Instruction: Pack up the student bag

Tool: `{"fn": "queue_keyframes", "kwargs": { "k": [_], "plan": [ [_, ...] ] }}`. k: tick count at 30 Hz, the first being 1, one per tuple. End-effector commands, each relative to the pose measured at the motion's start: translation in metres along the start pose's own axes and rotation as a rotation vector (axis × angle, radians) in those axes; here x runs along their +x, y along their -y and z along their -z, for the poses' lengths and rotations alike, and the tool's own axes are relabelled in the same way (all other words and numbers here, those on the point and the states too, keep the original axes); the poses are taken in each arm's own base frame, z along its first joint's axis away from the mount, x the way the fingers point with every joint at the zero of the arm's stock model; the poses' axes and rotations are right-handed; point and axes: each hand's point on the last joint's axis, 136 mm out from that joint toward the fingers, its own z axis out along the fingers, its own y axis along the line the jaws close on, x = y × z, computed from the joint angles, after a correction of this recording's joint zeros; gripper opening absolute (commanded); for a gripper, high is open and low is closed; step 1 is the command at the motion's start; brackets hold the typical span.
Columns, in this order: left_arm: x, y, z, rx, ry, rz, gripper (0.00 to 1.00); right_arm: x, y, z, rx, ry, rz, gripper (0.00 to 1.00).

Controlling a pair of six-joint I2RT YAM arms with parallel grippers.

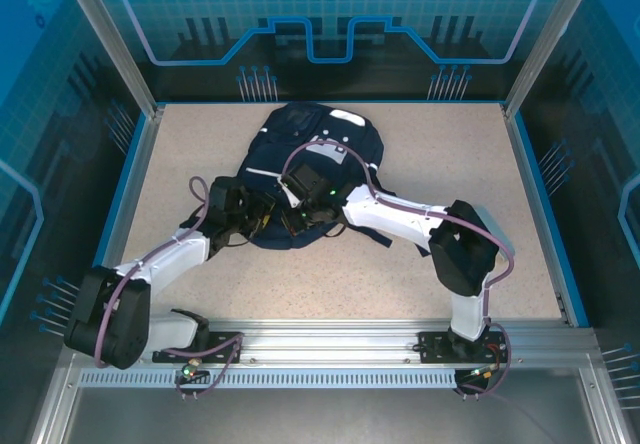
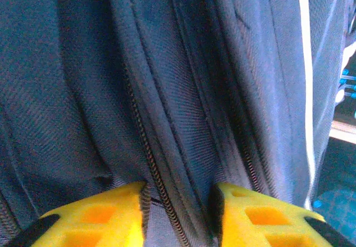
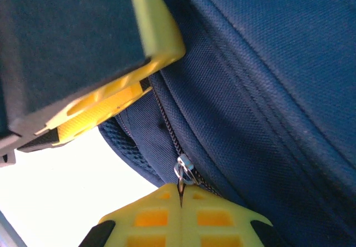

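Closing unfinished, apparently: right gripper (image 3: 181,199) pinches zipper pull (image 3: 183,172); left gripper (image 2: 178,197) straddles student bag (image 1: 305,134) fold (grip uncertain).

Even overhead light from above; both close wrist views render the student bag (image 2: 183,91) slightly soft, the table (image 3: 67,191) blown white in the right one only.

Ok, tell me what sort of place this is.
Probably a robot test cell, not a home: a speckled table boxed in by aluminium posts and blue printed panels, with two arms bolted to a rail.
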Motion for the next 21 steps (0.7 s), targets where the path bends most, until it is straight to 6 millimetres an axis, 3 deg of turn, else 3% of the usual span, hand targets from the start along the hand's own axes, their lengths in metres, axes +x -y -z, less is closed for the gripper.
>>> {"fn": "queue_keyframes", "kwargs": {
  "k": [1,5,9,13,15,17,18,21],
  "plan": [
    [-0.007,0.008,0.0,0.016,0.021,-0.001,0.21,0.009,-0.001,0.019,0.091,-0.006,0.034,0.0],
    [-0.012,0.007,0.005,0.006,0.041,-0.021,0.0,0.027,0.046,0.039,0.397,-0.052,-0.008,0.0],
    [-0.015,0.014,0.013,0.016,0.062,-0.06,0.0,0.047,0.077,0.057,0.531,-0.072,-0.056,0.0],
    [-0.016,0.016,0.02,0.024,0.072,-0.078,0.0,0.058,0.097,0.064,0.561,-0.076,-0.094,0.0],
    [-0.012,0.021,0.02,0.044,0.05,-0.086,0.0,0.055,0.086,0.058,0.472,-0.068,-0.066,0.0],
    [-0.005,0.029,0.019,0.074,0.001,-0.097,0.0,0.05,0.058,0.051,0.315,-0.055,-0.007,0.0],
    [-0.001,0.033,0.018,0.088,-0.021,-0.101,0.0,0.048,0.046,0.05,0.259,-0.047,0.01,0.04],
    [0.008,0.047,0.019,0.132,-0.078,-0.108,0.0,0.04,0.018,0.051,0.161,-0.015,0.039,0.27]
  ]
}}
